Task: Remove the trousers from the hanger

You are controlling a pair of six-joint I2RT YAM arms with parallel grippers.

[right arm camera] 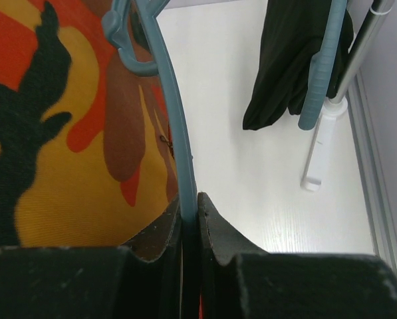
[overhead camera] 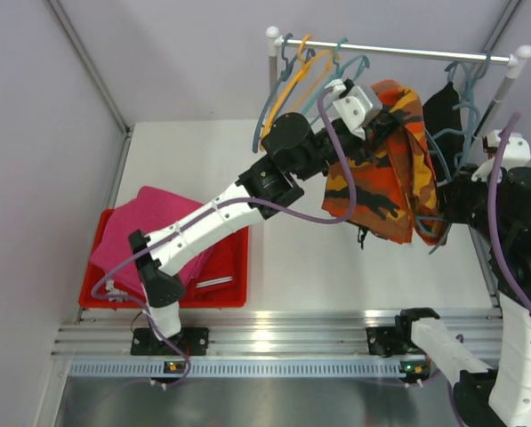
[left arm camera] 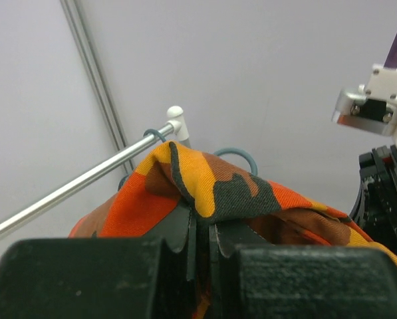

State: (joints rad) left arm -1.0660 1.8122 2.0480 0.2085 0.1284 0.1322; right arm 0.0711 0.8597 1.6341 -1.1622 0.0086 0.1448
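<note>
The orange camouflage trousers (overhead camera: 385,173) hang from my left gripper just below the rail (overhead camera: 398,52). My left gripper (left arm camera: 205,222) is shut on a raised fold of the camouflage trousers (left arm camera: 205,179) near the top. My right gripper (right arm camera: 190,209) is shut on the thin blue arm of a hanger, with the camouflage trousers (right arm camera: 58,146) to its left. In the top view the right gripper (overhead camera: 445,212) sits at the garment's right edge. The plain black trousers (overhead camera: 443,116) hang on another blue hanger at the right end of the rail. The magenta pink trousers (overhead camera: 145,233) lie in the red tray (overhead camera: 234,283).
Several bare hangers, one orange (overhead camera: 293,78) and the others blue (overhead camera: 341,64), hang at the rail's left end. The rack's white post (right arm camera: 324,133) stands at the right by the table edge. A wall closes the left side beyond the tray.
</note>
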